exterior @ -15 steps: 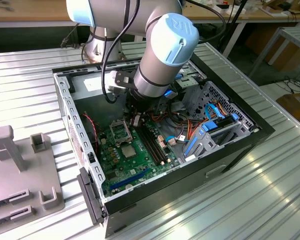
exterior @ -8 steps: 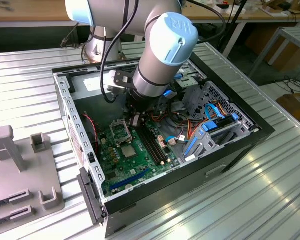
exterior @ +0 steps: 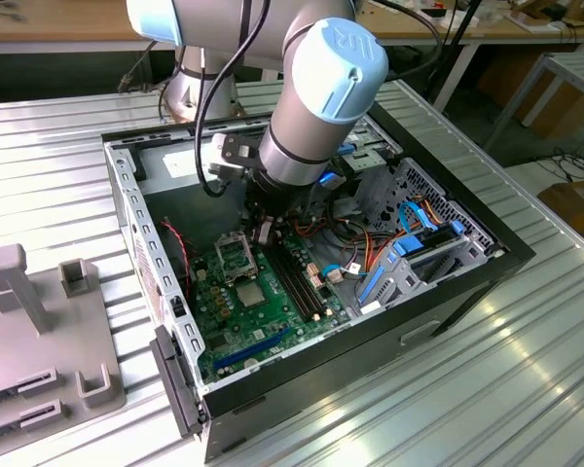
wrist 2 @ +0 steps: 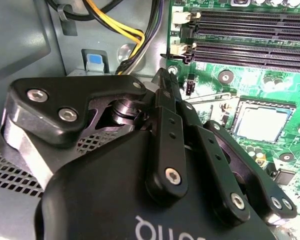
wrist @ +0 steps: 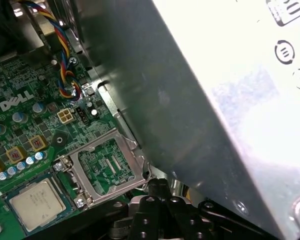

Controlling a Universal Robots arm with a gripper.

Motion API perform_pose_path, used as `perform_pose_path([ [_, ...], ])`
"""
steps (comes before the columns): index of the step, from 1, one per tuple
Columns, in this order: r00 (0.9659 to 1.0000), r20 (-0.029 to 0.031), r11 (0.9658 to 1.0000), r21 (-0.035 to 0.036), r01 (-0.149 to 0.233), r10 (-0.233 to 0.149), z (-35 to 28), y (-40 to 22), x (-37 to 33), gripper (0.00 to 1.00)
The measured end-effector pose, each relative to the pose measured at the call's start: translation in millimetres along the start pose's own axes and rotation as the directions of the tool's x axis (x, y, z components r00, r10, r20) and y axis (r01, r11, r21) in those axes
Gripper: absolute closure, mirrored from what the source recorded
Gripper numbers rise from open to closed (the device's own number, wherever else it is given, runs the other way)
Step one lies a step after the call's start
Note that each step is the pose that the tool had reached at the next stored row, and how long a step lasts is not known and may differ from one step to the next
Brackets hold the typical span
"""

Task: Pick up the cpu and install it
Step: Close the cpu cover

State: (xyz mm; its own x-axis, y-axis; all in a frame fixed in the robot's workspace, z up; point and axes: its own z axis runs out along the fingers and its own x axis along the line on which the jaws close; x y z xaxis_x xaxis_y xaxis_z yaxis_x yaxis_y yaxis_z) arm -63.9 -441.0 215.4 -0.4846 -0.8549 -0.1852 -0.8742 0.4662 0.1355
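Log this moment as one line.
gripper: low over motherboard | cpu: lying flat beside socket frame, not gripped

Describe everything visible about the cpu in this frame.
The cpu is a small flat square chip with a dull silver metal top plate that carries faint print, edged by a thin green rim. It lies flat and level on the green motherboard, apparently sitting in its socket, right beside the raised square metal frame. The exterior view shows it near the middle of the board. Nothing rests on it, and the pincer is apart from it, on the frame's side.
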Motion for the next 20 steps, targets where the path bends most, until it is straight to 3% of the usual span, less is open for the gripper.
perform_pose_path([
  [5, 1.0, 0.0, 1.0, 0.0, 0.0, 0.0, -5.4, 0.8, -1.0, 0.89],
  [11, 1.0, -0.0023, 1.0, 0.0013, 0.0, 0.0, -7.7, 1.1, -1.5, 0.89],
  [15, 0.9999, -0.0151, 1.0, 0.0084, 0.0, 0.001, -9.0, 1.3, -1.7, 0.89],
  [20, 0.9998, -0.0184, 0.9999, 0.0102, 0.0, 0.001, -11.9, 1.7, -2.3, 0.89],
])
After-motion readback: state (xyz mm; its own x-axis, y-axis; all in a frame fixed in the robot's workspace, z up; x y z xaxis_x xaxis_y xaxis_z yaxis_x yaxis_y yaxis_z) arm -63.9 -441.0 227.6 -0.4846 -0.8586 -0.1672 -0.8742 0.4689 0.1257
